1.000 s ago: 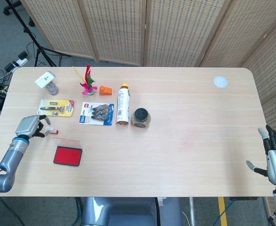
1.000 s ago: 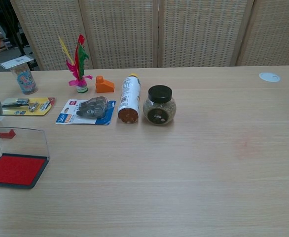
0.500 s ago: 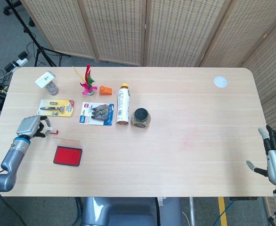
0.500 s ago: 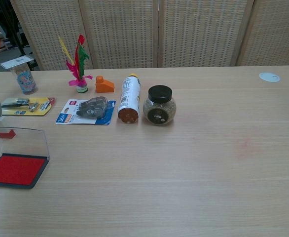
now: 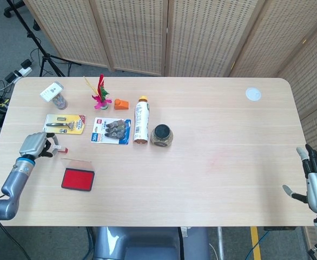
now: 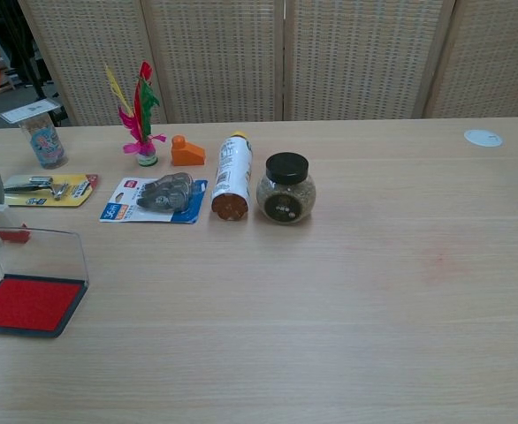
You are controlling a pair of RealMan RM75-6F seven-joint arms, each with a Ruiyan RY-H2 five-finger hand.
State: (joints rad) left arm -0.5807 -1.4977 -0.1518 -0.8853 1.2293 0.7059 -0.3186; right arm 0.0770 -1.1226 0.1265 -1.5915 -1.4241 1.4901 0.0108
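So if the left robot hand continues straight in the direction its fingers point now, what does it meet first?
Probably the small red-and-white piece lying just past the fingers of the left robot hand. Beyond it comes the raised clear lid of the red stamp pad. Depth is unclear, so the robot hand may already touch the small piece.

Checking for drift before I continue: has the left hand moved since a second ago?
Not visibly: the left hand stayed in place, judged against the razor pack.
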